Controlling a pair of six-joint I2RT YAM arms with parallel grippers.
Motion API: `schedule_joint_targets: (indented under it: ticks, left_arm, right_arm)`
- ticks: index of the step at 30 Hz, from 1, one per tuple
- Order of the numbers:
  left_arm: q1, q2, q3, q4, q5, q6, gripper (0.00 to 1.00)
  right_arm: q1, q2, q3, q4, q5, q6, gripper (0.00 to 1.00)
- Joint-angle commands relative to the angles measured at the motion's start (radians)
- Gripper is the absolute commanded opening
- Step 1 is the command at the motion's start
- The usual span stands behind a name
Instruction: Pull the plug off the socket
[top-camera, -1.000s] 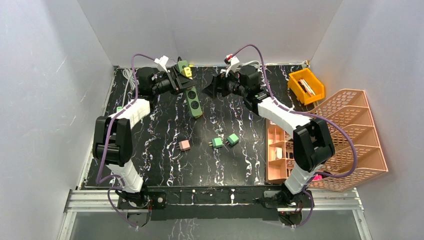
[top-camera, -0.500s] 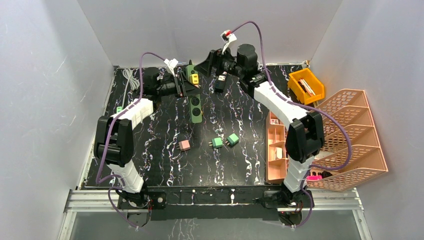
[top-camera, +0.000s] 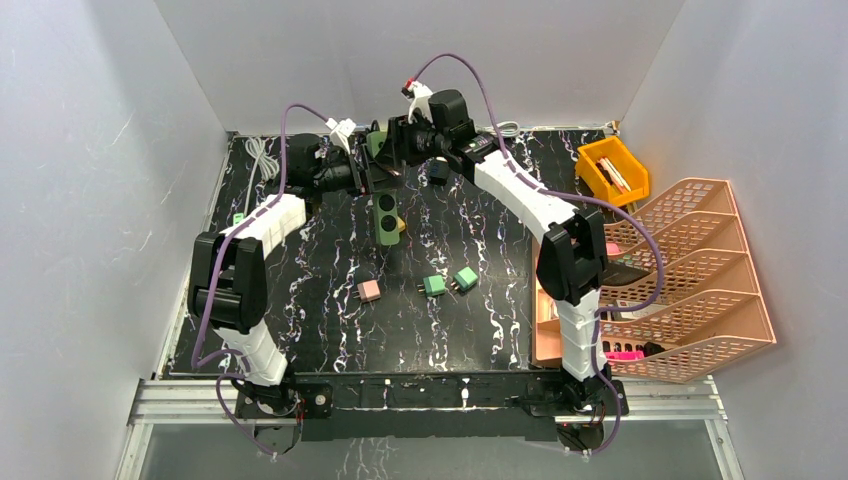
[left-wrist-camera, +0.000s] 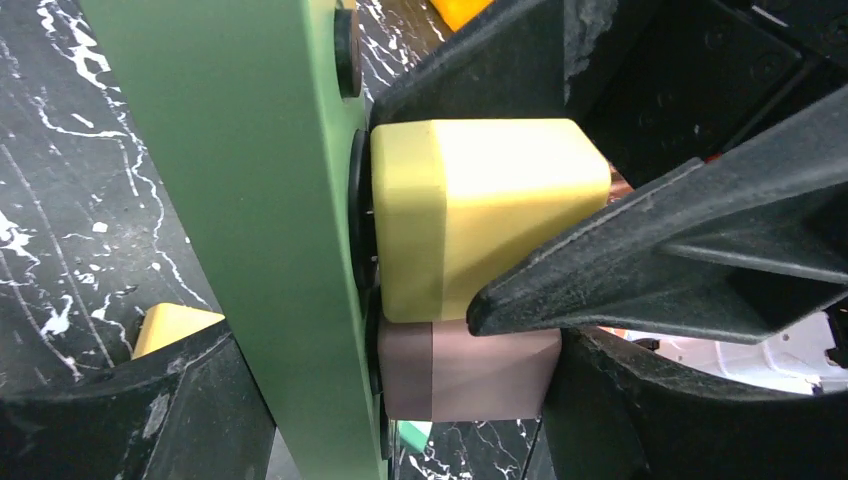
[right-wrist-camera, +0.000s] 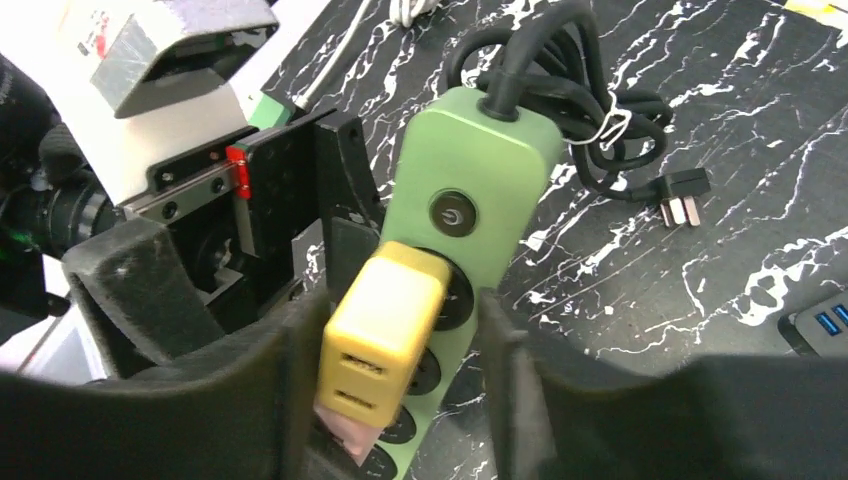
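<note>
A green socket strip (top-camera: 386, 215) hangs tilted above the table's far middle. My left gripper (top-camera: 365, 176) is shut on it, one finger behind the strip (left-wrist-camera: 270, 200) and the other against a pink plug (left-wrist-camera: 470, 375) seated in it. A yellow plug (left-wrist-camera: 480, 210) with two USB ports sits in the socket just above the pink one. My right gripper (right-wrist-camera: 395, 370) is open and straddles the yellow plug (right-wrist-camera: 385, 330); its left finger lies close alongside and a gap shows on the right side. From above, the right gripper (top-camera: 392, 150) covers the plug.
The strip's black cable (right-wrist-camera: 570, 120) coils on the table behind it. Two green plugs (top-camera: 434, 286) (top-camera: 465, 278) and a pink plug (top-camera: 369, 291) lie loose mid-table. A black USB strip (right-wrist-camera: 815, 320), a yellow bin (top-camera: 612, 170) and pink trays (top-camera: 690, 290) stand to the right.
My right arm has swung left from the table's back middle onto the strip, and its jaws have narrowed around the yellow plug. The left gripper kept hold, shifting the strip slightly.
</note>
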Motion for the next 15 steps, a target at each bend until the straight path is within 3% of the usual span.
schedule_joint_targets:
  ticks: [1, 4, 5, 6, 7, 8, 9, 11, 15]
  left_arm:
    - [0.0, -0.059, 0.055, 0.069, 0.019, 0.028, 0.0]
    - [0.0, -0.066, 0.048, 0.065, 0.017, 0.035, 0.0]
    - [-0.001, -0.068, 0.048, 0.062, 0.018, 0.039, 0.0]
    - [0.0, -0.07, 0.046, 0.057, 0.02, 0.042, 0.0]
    - [-0.001, -0.071, 0.044, 0.05, 0.021, 0.043, 0.08]
    - [0.0, -0.069, 0.041, 0.045, 0.025, 0.042, 0.28]
    - [-0.001, -0.066, 0.035, 0.045, 0.029, 0.037, 0.57]
    - [-0.003, -0.065, 0.011, 0.07, 0.043, 0.003, 0.96]
    - [-0.013, -0.072, -0.061, 0.155, 0.069, -0.052, 0.98]
  right_arm:
    - [0.001, 0.017, 0.064, -0.061, -0.005, -0.015, 0.52]
    - [0.0, 0.032, 0.076, -0.064, -0.01, -0.005, 0.07]
    - [0.001, 0.034, 0.079, -0.065, -0.008, -0.002, 0.0]
    - [0.001, 0.032, 0.079, -0.059, -0.007, 0.005, 0.0]
    - [0.001, 0.026, 0.07, -0.046, -0.003, 0.014, 0.0]
    - [0.001, 0.016, 0.057, -0.024, 0.003, 0.027, 0.0]
    - [0.0, 0.007, 0.042, -0.002, 0.009, 0.044, 0.0]
    - [-0.004, -0.007, 0.031, 0.031, 0.016, 0.075, 0.0]
    - [-0.009, -0.003, 0.053, 0.056, 0.017, 0.113, 0.0]
